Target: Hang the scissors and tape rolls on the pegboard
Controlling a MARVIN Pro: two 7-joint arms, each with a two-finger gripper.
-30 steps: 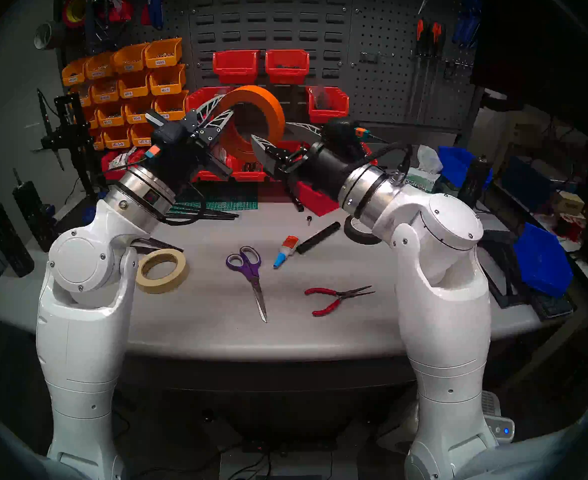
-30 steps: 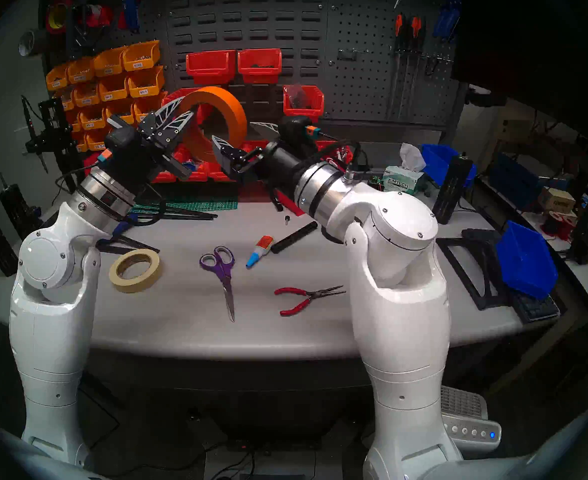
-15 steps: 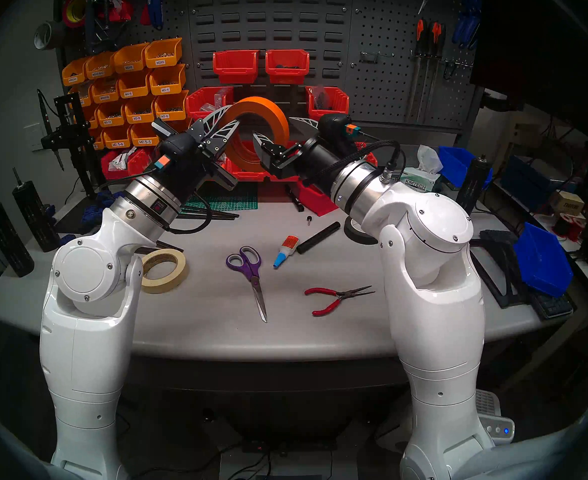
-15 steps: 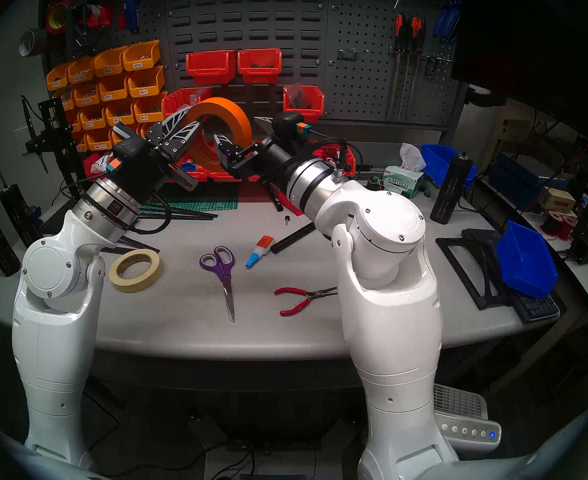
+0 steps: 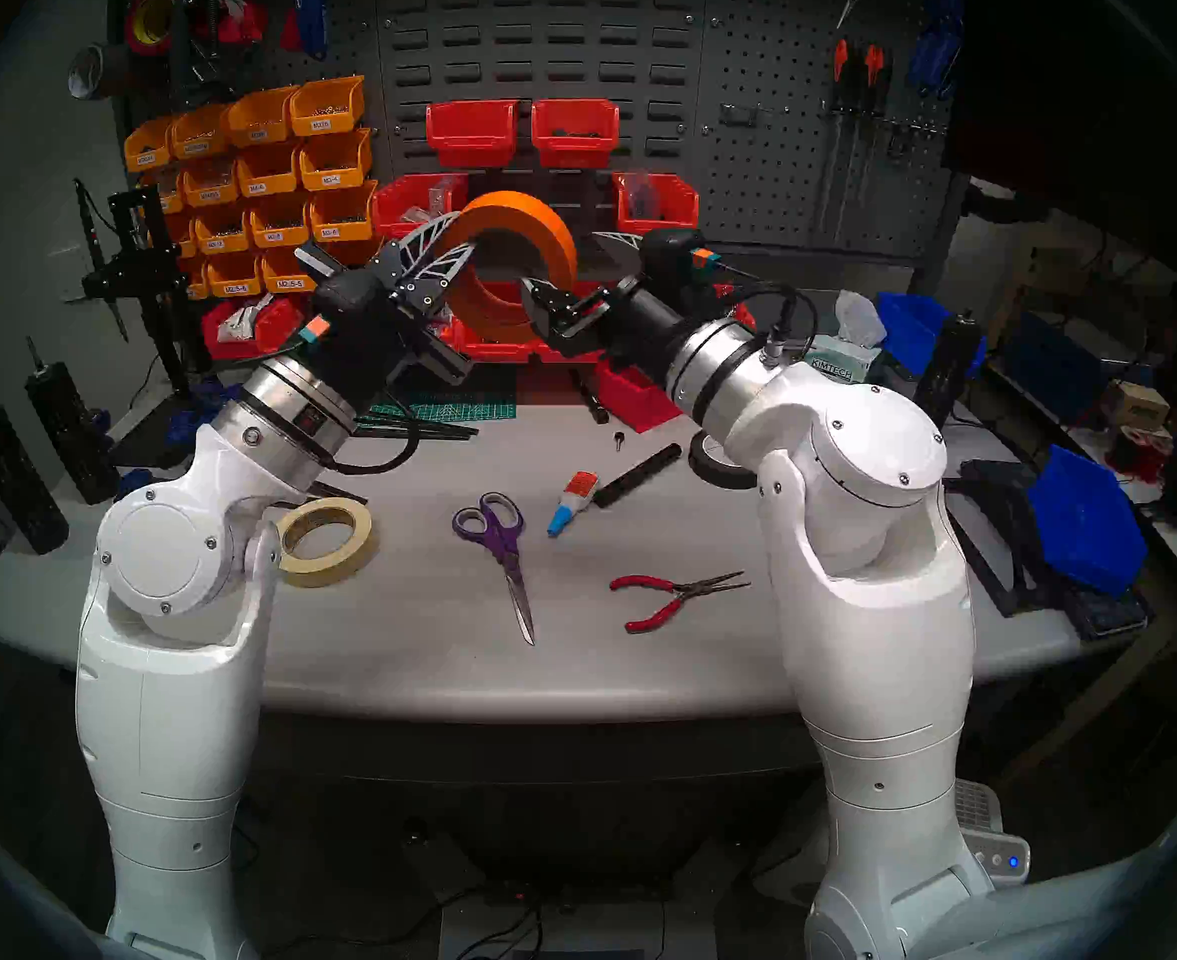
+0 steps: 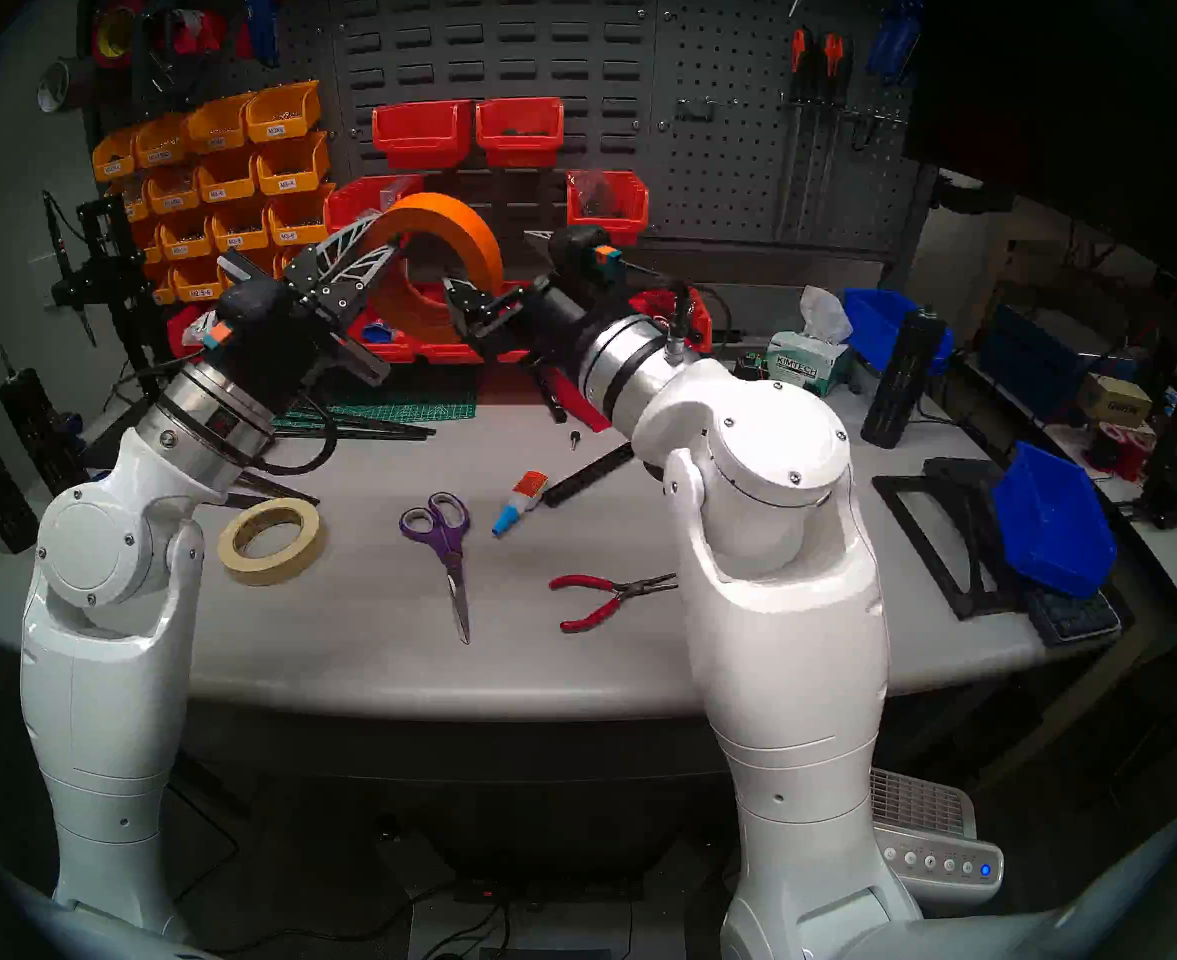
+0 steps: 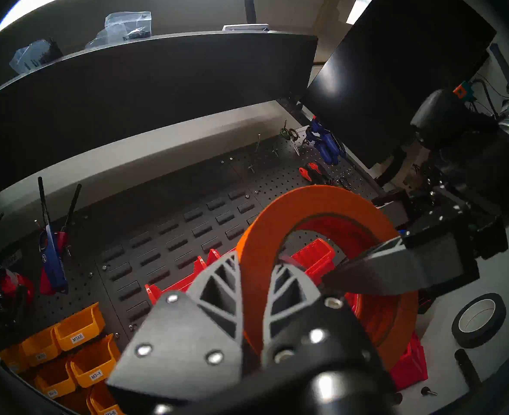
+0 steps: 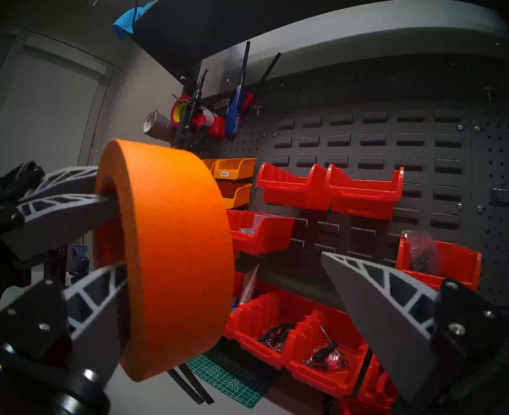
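Note:
My left gripper (image 5: 464, 235) is shut on the left wall of the wide orange tape roll (image 5: 537, 217), holding it upright in the air before the red bins. My right gripper (image 5: 568, 266) is open; one finger sits in the roll's hole and the other stands clear on the right. In the right wrist view the orange tape roll (image 8: 181, 255) lies close to one finger of the right gripper (image 8: 223, 261). The cream tape roll (image 5: 325, 543) and the purple-handled scissors (image 5: 502, 543) lie flat on the table. The pegboard (image 5: 765, 162) stands at the back right.
On the table lie red-handled pliers (image 5: 668, 595), a glue bottle (image 5: 571, 501), a black bar (image 5: 637, 476) and a black tape roll (image 5: 717, 467). Red bins (image 5: 523, 131) and orange bins (image 5: 260, 176) hang on the back wall. A blue bin (image 5: 1084, 522) sits far right.
The left gripper carried the orange roll a little right and down. The right gripper moved in toward it and turned, so its fingers now straddle the roll's right wall.

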